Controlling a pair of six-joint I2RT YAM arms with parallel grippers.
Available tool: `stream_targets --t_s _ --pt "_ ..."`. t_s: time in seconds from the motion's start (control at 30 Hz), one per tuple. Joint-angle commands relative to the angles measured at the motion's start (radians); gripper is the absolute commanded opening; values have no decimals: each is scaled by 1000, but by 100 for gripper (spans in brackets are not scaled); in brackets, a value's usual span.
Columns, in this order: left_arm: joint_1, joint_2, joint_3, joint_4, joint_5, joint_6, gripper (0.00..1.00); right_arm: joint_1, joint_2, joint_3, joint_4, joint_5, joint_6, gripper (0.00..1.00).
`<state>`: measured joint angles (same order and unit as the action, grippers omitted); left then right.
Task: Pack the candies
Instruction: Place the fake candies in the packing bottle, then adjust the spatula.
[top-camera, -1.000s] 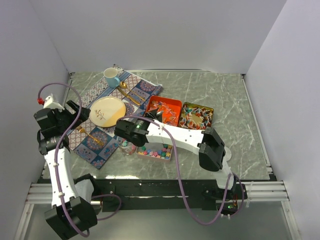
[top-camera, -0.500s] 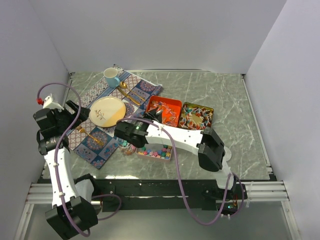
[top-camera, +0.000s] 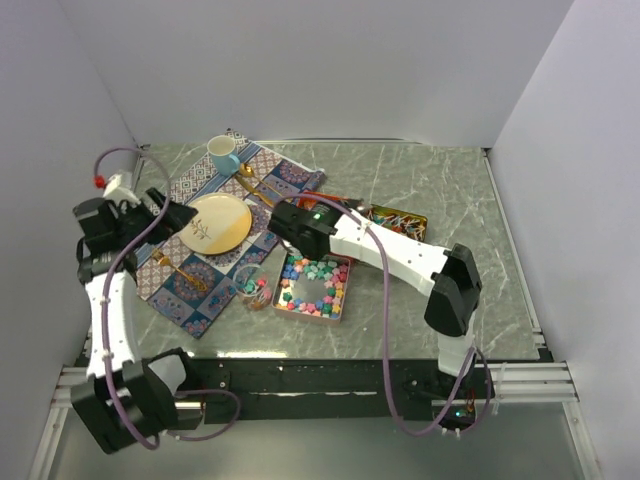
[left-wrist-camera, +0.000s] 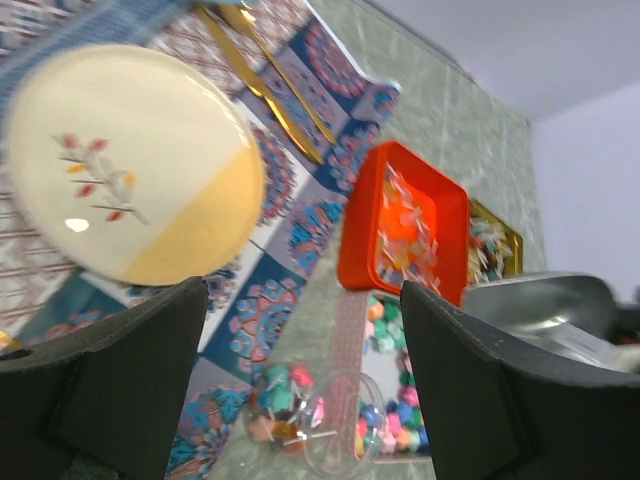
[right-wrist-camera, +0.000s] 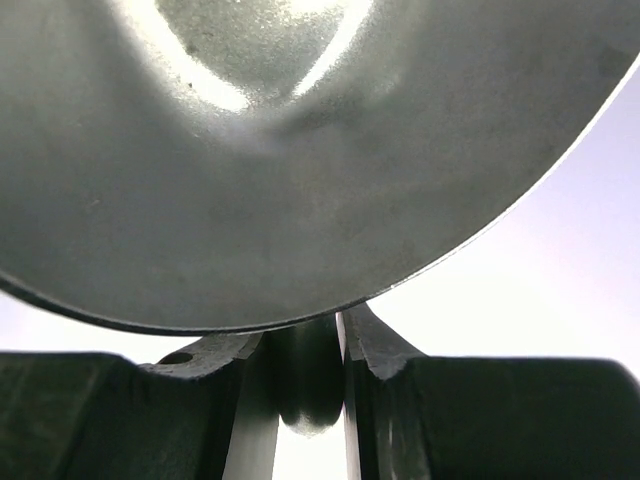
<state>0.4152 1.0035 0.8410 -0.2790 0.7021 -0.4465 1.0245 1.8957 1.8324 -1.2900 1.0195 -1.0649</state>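
Clamping the handle of the scoop (right-wrist-camera: 300, 150), the right gripper (right-wrist-camera: 305, 370) is closed at frame centre; the left gripper (left-wrist-camera: 300, 380) hangs wide open by the plate (top-camera: 220, 222) at left. The candies (top-camera: 312, 283) fill a tin (top-camera: 310, 313) and a glass jar (top-camera: 252, 290) just below centre.

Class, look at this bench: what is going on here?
The right hand is shut on a silver scoop, raised near the orange tin. The left hand hangs open near the plate, holding nothing. Pastel candies fill the near tin; a small clear cup beside it holds a few.
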Motion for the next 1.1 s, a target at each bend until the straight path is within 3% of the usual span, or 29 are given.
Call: stream_targets --t_s 0.0,0.17,0.3,0.33,0.43,0.53,0.9,1.07 --pt "-165 64 67 64 37 26 84 -36 -84 -156 -152 -238 207 0" --pt "-263 135 88 96 -36 14 82 -93 -106 -193 -154 -427 336 0" --pt "-276 123 96 193 -56 -84 82 -112 -86 -27 -152 -561 407 0" --pt "-276 136 99 205 -38 -127 81 -113 -80 6 -152 -599 420 0" --pt "-294 216 122 248 233 -190 81 -112 -61 116 -150 -662 451 0" --pt "-355 268 170 135 252 -138 78 -112 -23 159 -150 -653 465 0" --pt "-409 346 202 155 257 -178 78 -104 49 254 -150 -592 450 0" --pt "-371 316 208 127 114 -201 75 -109 0 112 -152 -590 479 0"
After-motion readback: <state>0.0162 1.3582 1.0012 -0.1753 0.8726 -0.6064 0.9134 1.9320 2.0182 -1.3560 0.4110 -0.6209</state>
